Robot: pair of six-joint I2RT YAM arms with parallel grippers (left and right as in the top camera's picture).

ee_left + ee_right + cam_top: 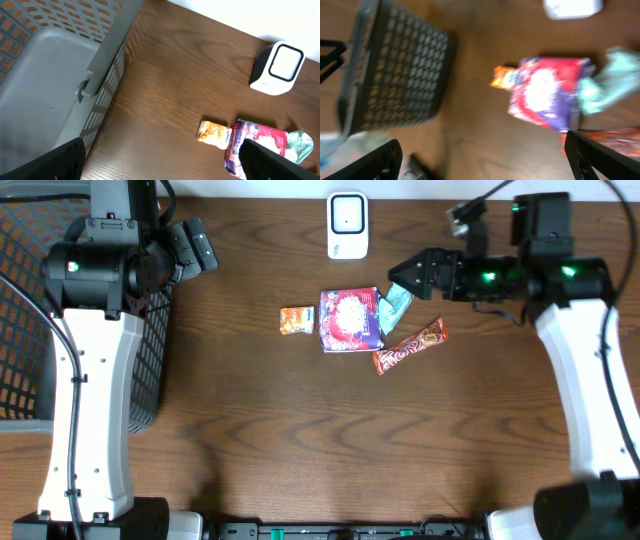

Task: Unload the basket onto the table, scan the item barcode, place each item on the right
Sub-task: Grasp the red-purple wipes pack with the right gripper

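Teal crinkly foil sachet (395, 307) lies mid-table among other pkts, long axis diagonal, just robot-side of right gripper (400, 277), jaws apart, empty. Left gripper (197, 245), likewise spread, sits well apart by black mesh basket (20, 310). Right arm nearer.

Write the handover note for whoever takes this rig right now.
Left gripper: open, empty, beside the basket.
Right gripper: open, empty, tips near the teal packet.
Scanner at the far edge; orange packet, purple bag, teal packet and candy bar lie together before it.
Done: nothing held yet.
Left: pick one item, show its barcode to the scanner.
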